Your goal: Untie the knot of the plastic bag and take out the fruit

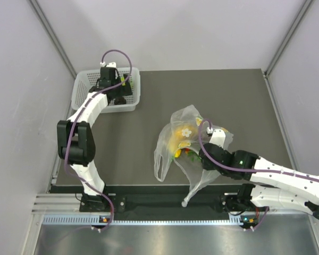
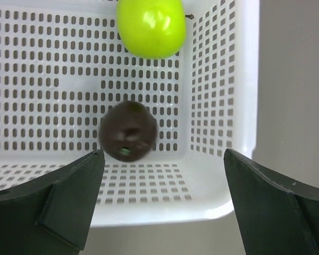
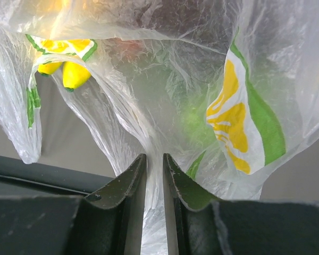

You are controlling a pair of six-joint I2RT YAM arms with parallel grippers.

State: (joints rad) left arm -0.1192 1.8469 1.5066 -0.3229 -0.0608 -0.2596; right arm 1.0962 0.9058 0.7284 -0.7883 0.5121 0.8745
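Observation:
The clear plastic bag (image 1: 186, 143) with yellow flower prints lies mid-table, holding yellow and green fruit. My right gripper (image 3: 154, 175) is shut on a bunched strip of the bag's film (image 3: 155, 159), and a green fruit (image 3: 199, 119) shows blurred through the film. No tied knot shows. My left gripper (image 2: 159, 175) is open and empty over the white basket (image 2: 212, 202), where a green apple (image 2: 150, 25) and a dark round fruit (image 2: 128, 130) lie. In the top view the left gripper (image 1: 110, 85) is above the basket (image 1: 87, 77).
The basket stands at the table's back left corner. Grey walls close in on both sides. A loose handle loop of the bag (image 1: 160, 159) hangs toward the table's near edge, next to the right arm (image 1: 244, 162).

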